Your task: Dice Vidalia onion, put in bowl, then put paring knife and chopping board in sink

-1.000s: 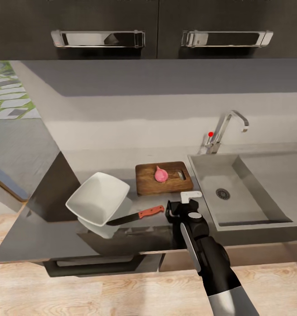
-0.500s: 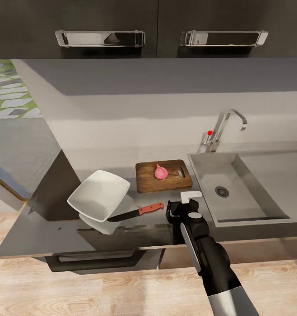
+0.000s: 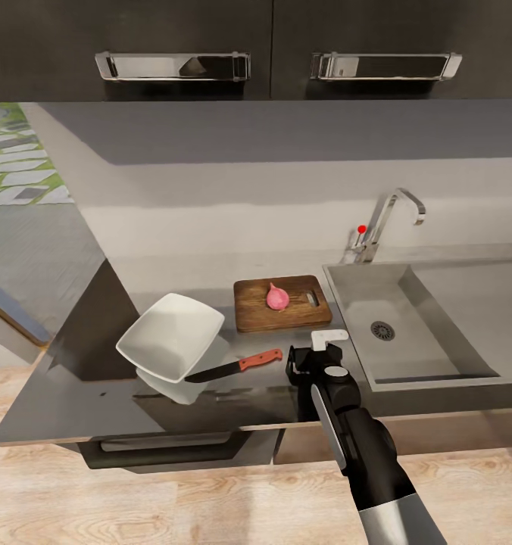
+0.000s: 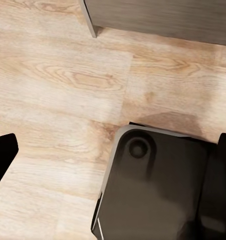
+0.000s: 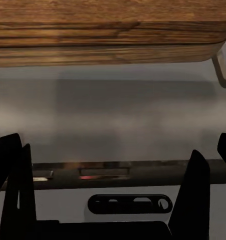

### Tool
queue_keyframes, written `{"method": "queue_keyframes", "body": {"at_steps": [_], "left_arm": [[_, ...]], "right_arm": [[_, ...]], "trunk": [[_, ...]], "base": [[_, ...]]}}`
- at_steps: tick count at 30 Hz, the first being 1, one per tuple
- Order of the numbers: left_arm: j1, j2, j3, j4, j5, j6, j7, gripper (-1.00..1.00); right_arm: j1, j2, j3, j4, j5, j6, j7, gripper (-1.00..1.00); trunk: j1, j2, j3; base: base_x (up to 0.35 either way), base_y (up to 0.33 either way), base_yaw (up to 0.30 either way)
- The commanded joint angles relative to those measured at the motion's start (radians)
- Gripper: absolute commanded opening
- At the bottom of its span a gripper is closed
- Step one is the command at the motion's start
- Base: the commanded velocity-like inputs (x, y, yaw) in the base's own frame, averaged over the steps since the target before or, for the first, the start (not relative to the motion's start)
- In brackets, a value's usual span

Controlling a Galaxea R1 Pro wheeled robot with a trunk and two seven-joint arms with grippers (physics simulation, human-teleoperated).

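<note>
Grey glossy tabletop [image 3: 82,393] spans the lower frame: at centre-left the white bowl [image 3: 170,336] sits level and empty, the paring knife [image 3: 235,367] just right of it, then the right end effector [image 3: 313,356], fingers spread with nothing between them. Above these, the chopping board [image 3: 282,303] carries the pink onion [image 3: 277,297]; the sink [image 3: 407,333] at right is empty.

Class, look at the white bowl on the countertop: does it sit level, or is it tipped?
Level. The bowl stands upright on the countertop, rim level, empty.

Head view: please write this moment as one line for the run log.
onion: whole, on chopping board | paring knife: on countertop, beside bowl | right gripper: open, empty, near board | sink: empty
</note>
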Motion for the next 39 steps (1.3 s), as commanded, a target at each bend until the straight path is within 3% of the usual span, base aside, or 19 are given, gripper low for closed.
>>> {"method": "queue_keyframes", "body": {"at_steps": [1, 12, 16, 22, 27, 35, 39], "left_arm": [[0.0, 0.002, -0.006, 0.0, 0.004, -0.002, 0.009, 1.0], [0.0, -0.01, -0.007, 0.016, 0.003, -0.002, 0.009, 1.0], [0.0, -0.012, -0.007, 0.02, 0.002, -0.002, 0.009, 1.0], [0.0, -0.012, -0.007, 0.022, 0.003, -0.002, 0.009, 1.0], [0.0, -0.012, -0.006, 0.025, 0.003, -0.002, 0.009, 1.0], [0.0, -0.012, -0.007, 0.038, 0.003, -0.001, 0.009, 1.0], [0.0, -0.012, -0.006, 0.049, 0.003, -0.001, 0.009, 1.0]], "right_arm": [[0.0, 0.0, 0.001, 0.0, 0.001, 0.012, 0.003, 1.0], [0.0, 0.0, -0.003, -0.148, 0.001, 0.026, 0.023, 1.0], [-0.004, 0.0, -0.003, -0.236, 0.002, 0.128, 0.028, 1.0], [-0.043, 0.0, 0.005, -0.263, -0.002, 0.217, 0.032, 1.0], [-0.069, 0.0, 0.048, -0.264, -0.004, 0.284, 0.079, 1.0], [-0.085, 0.0, 0.188, -0.259, -0.003, 0.316, 0.284, 1.0], [-0.086, -0.001, 0.205, -0.258, -0.003, 0.318, 0.373, 1.0]], "trunk": [[0.001, -0.001, -0.002], [0.001, -0.001, -0.002], [0.001, -0.001, -0.002], [0.001, -0.001, -0.002], [0.001, -0.001, -0.002], [0.001, -0.001, -0.002], [0.001, -0.001, -0.002]], "base": [[0.0, 0.0, 0.0], [0.0, 0.0, 0.0], [0.0, 0.0, 0.0], [0.0, 0.0, 0.0], [0.0, 0.0, 0.0], [0.0, 0.0, 0.0], [0.0, 0.0, 0.0]]}}
